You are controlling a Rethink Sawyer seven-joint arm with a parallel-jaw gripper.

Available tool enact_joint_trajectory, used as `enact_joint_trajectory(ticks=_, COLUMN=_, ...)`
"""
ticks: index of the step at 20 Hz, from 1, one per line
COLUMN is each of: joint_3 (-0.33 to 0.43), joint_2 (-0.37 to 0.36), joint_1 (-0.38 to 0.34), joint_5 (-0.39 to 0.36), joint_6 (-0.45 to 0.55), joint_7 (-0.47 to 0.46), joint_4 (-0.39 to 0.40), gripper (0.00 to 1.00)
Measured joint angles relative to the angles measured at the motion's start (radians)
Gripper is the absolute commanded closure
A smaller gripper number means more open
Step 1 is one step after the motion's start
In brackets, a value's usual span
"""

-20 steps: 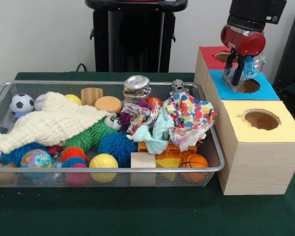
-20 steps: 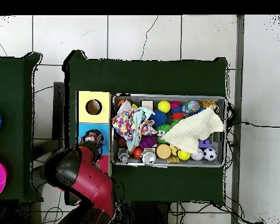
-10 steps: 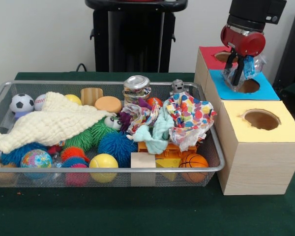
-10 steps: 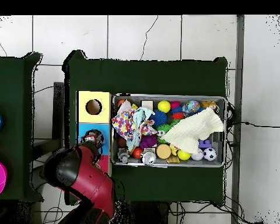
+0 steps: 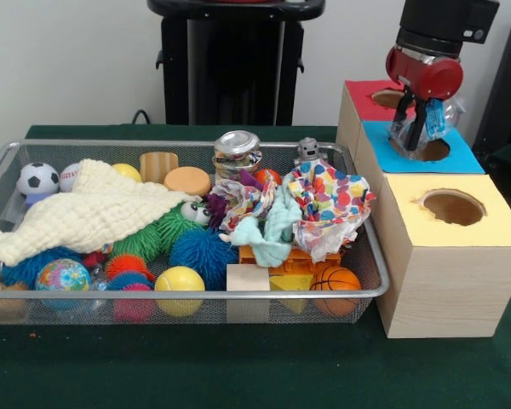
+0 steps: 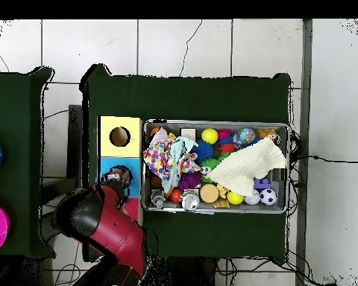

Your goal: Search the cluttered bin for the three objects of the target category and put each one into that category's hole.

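Frontally, tool (image 5: 418,115) clamped on a clear bottle (image 5: 429,123) above the blue-faced hole (image 5: 429,150), overhead the arm (image 6: 100,227) hides both.

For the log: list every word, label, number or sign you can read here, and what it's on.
None can be read.
Bottle in the hand: blue label, print too blurred to read.
Can in the bin: any print is too small to read.
Boxes' red, blue and yellow faces: no text.

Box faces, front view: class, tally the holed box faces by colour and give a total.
Red face: 1
Blue face: 1
Yellow face: 1
Total: 3
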Motion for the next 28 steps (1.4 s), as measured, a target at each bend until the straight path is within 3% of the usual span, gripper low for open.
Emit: enact_joint_trajectory(ticks=28, joint_3=0.020, joint_2=-0.009, joint_1=-0.001, joint_5=0.025, joint_6=0.000, joint_7=0.000, joint_4=0.005, gripper=1.00)
